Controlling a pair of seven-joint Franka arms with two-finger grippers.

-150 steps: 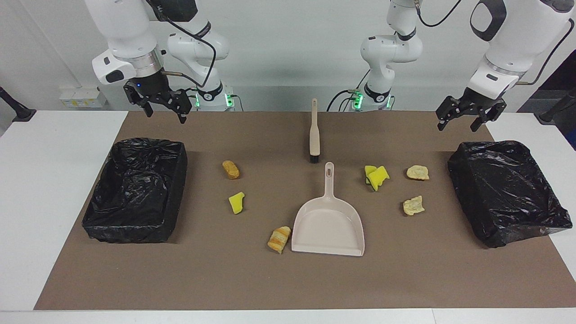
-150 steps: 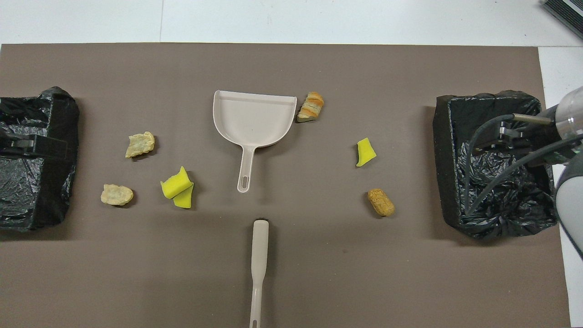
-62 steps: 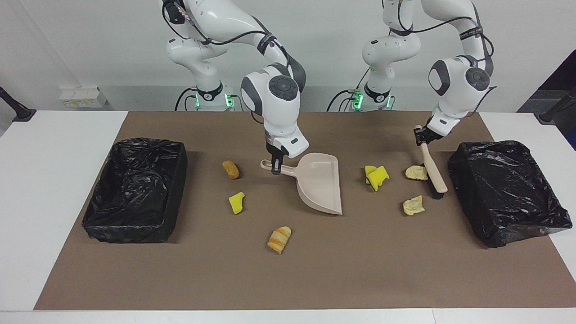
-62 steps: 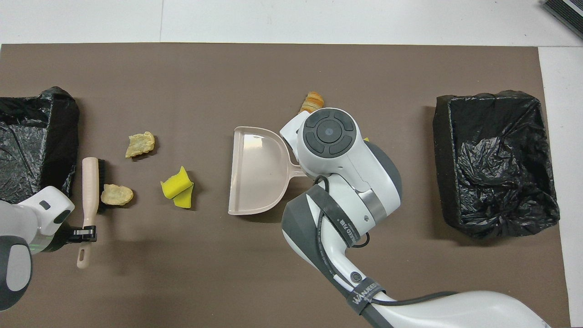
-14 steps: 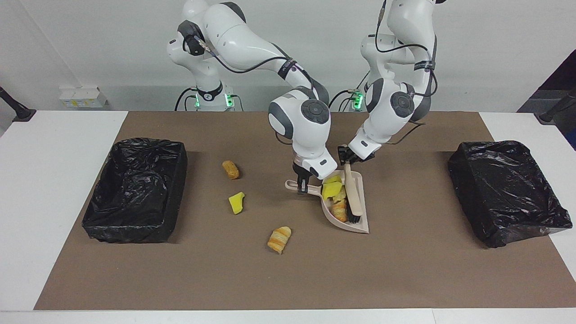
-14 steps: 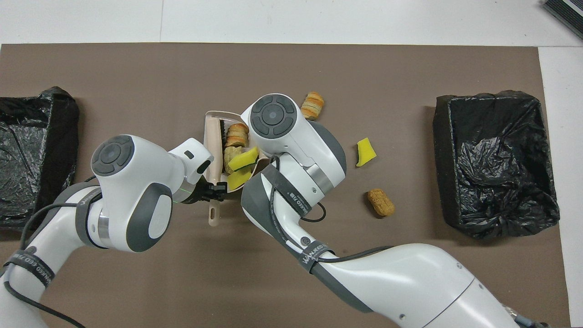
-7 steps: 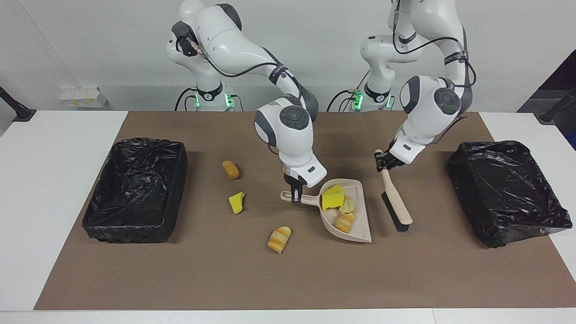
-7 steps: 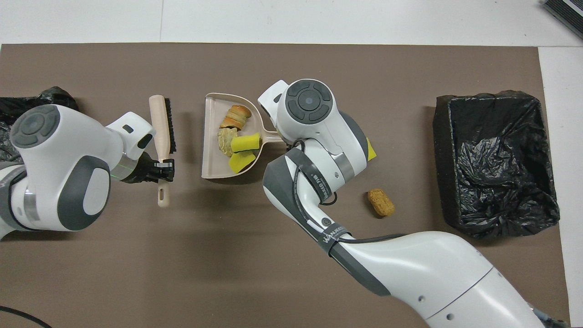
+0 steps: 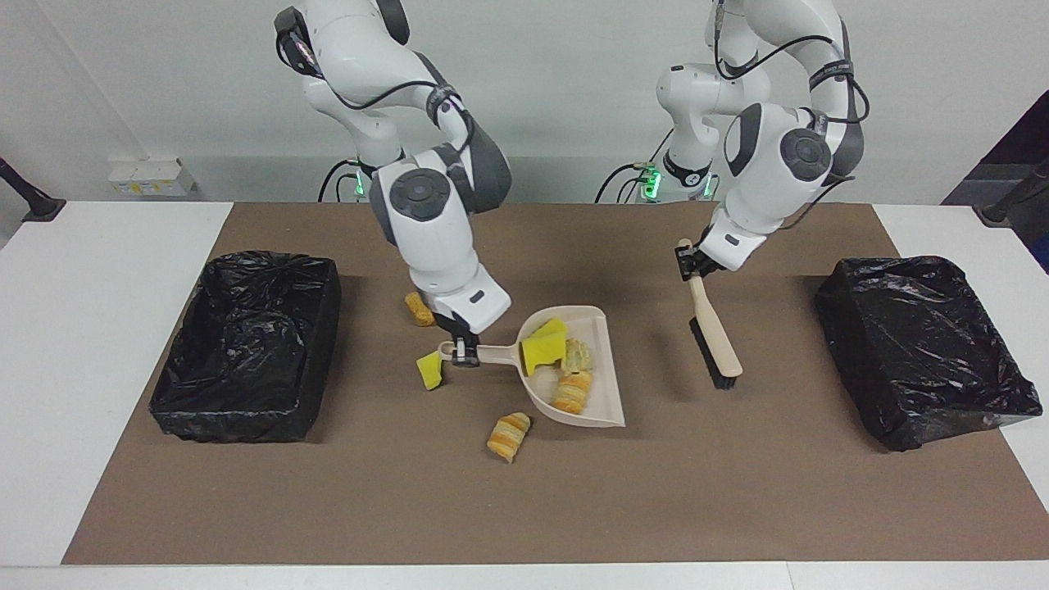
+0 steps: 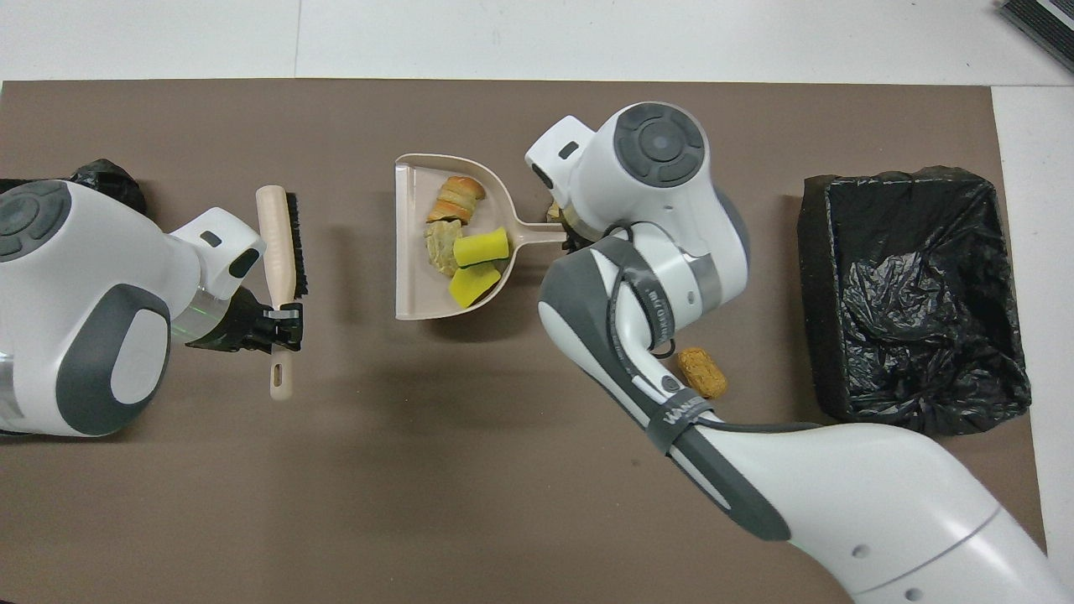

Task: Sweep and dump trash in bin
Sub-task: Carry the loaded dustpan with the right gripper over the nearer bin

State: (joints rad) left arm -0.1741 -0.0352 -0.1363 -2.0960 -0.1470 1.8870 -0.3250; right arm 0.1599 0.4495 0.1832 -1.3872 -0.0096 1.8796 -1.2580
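- Right end effector (image 9: pixel 464 351) grips dustpan (image 9: pixel 602 373) handle; pan holds yellow, pale and striped trash (image 9: pixel 565 369).
- Croissant (image 9: pixel 508 435), sponge (image 9: pixel 429 370), nugget (image 9: pixel 419 310) lie beside dustpan.
- Left end effector (image 9: pixel 687 264) clamps brush (image 9: pixel 716 340), raised near dustpan.

A white table (image 9: pixel 98 344) is covered by a brown mat (image 9: pixel 524 508). A pale grey wall (image 9: pixel 565 82) is seen above the table's edge. A white socket box (image 9: pixel 146 177) is mounted low on that wall.

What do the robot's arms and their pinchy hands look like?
Both arms are glossy white with dark grey round joint caps and thin black cables strapped along them. The left gripper and right gripper are small and black. Green lights glow at the bases.
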